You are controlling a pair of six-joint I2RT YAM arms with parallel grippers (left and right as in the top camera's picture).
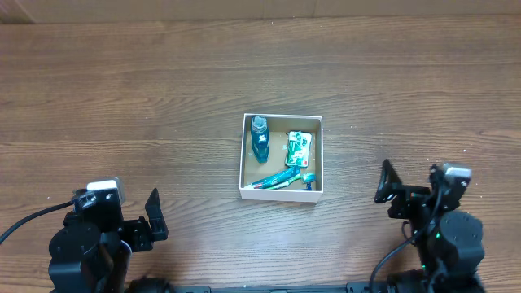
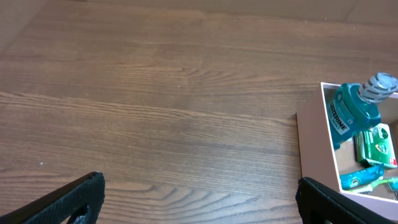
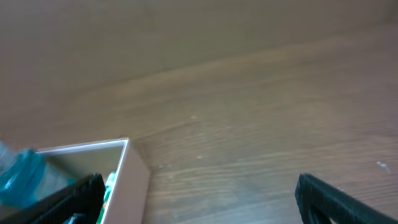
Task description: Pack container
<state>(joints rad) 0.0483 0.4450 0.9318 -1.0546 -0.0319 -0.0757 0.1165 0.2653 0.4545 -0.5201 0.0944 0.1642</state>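
The container (image 1: pixel 282 194), a small square white-walled box with a brown floor, sits at the table's middle. Inside lie a blue mouthwash bottle (image 1: pixel 260 139), a green packet (image 1: pixel 299 148) and a teal toothbrush (image 1: pixel 281 179). The container's wall (image 2: pixel 314 143) and the bottle (image 2: pixel 351 112) show at the right of the left wrist view. Its corner (image 3: pixel 134 171) shows at the lower left of the right wrist view. My left gripper (image 1: pixel 155 216) is open and empty at the front left, well clear of the box. My right gripper (image 1: pixel 384 183) is open and empty to the right of it.
The wooden table (image 1: pixel 122 98) stretches bare around the container on all sides. The two grippers hang over the front corners, left gripper (image 1: pixel 85 244) and right gripper (image 1: pixel 448 236).
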